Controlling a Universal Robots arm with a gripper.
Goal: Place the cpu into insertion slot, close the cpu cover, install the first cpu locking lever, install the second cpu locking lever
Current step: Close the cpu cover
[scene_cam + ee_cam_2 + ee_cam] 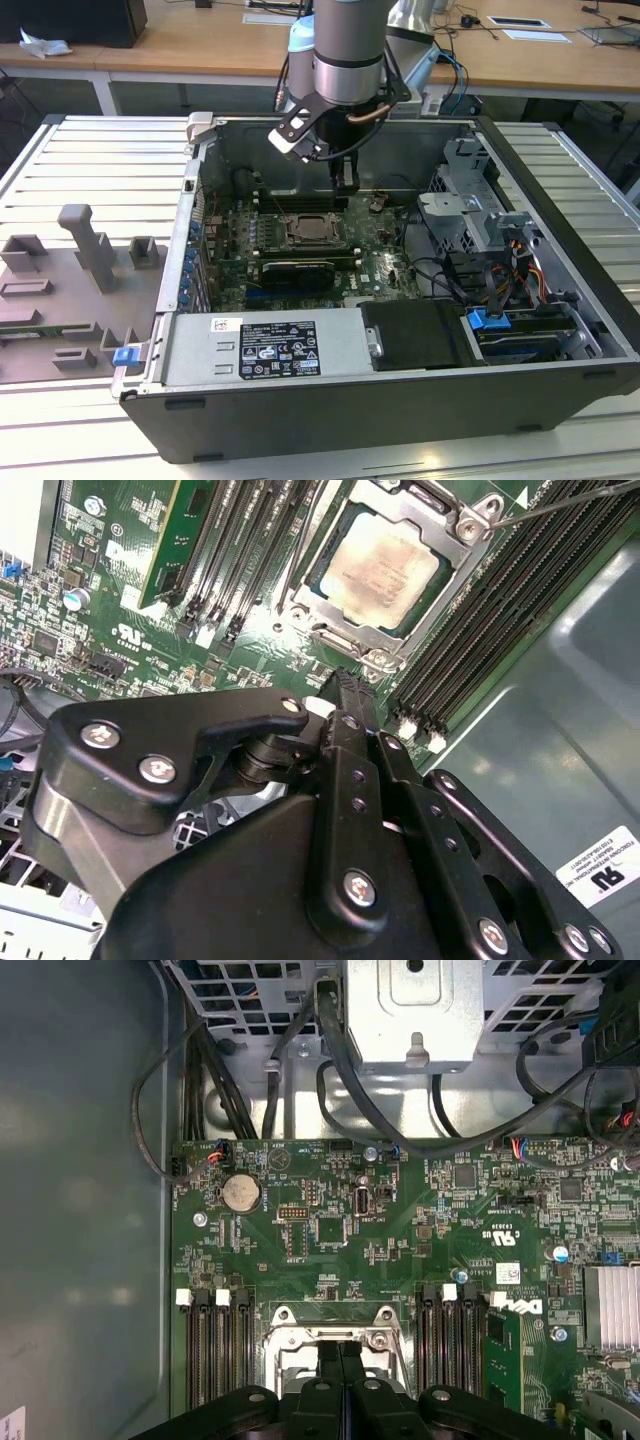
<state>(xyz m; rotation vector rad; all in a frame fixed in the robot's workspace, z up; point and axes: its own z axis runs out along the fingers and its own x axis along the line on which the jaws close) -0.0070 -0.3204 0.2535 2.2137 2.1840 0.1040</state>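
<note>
Gripper [340, 1348] low inside the open computer case [400, 400], and its two black fingers [328, 1365] are drawn in tight against each other, a narrow pinch with nothing visible between them. In the exterior view the gripper [346, 185] hangs just over the far edge of the insertion slot [318, 243], near the middle of the green circuit board [330, 1230]. Whether the tips touch the socket I cannot tell.

Now the second wrist view: the cpu [385, 565] is seated in the socket, its pale metal top facing up and showing through a square window. The cpu cover [440, 515] lies flat around it, a silvery frame on all four sides. The gripper [340, 677] points at the near edge of that frame, just beside it.

From the cover's corner screw a thin metal lever rod [560, 505] runs outward across the long black memory slots [500, 610]. More black slots flank the socket on both sides in the first wrist view, and a round coin battery [240, 1193] sits on the board well apart from the fingers. The case rests on a slatted metal table [80, 160].
</note>
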